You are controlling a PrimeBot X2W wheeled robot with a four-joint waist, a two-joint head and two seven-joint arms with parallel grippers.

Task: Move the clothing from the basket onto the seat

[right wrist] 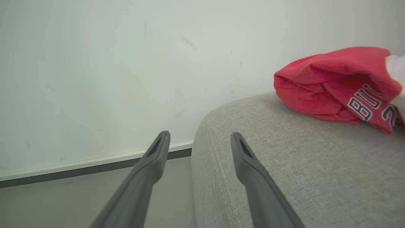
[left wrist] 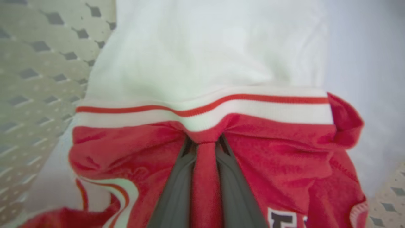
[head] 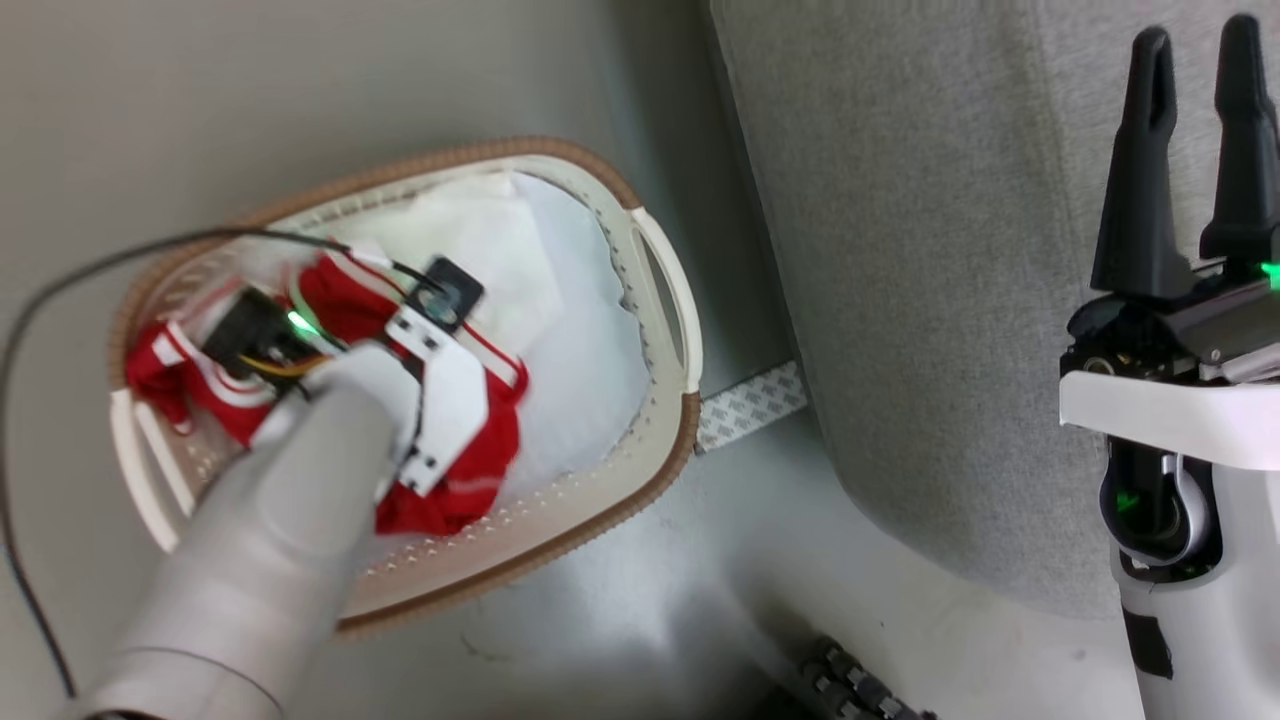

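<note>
The cream basket point(head: 665, 290) with a brown rim sits on the floor left of the grey seat point(head: 930, 250). Inside lie a red garment with white stripes point(head: 470, 470) and a plain white piece point(head: 570, 330). My left gripper point(left wrist: 205, 141) reaches down into the basket and is shut on a pinched fold of the red garment point(left wrist: 284, 152), whose white and red trim runs just beyond the fingertips. My right gripper point(head: 1195, 80) stands open above the seat's edge with nothing between its fingers. Another red garment with lettering point(right wrist: 335, 85) lies on the seat point(right wrist: 284, 164).
Grey floor surrounds the basket point(left wrist: 38, 63), with a patterned tape strip point(head: 752, 405) between basket and seat. A black cable point(head: 60, 290) loops over the basket's left side. A pale wall with a baseboard point(right wrist: 95, 79) stands behind the seat. A dark ribbed part point(head: 850, 685) shows at the bottom.
</note>
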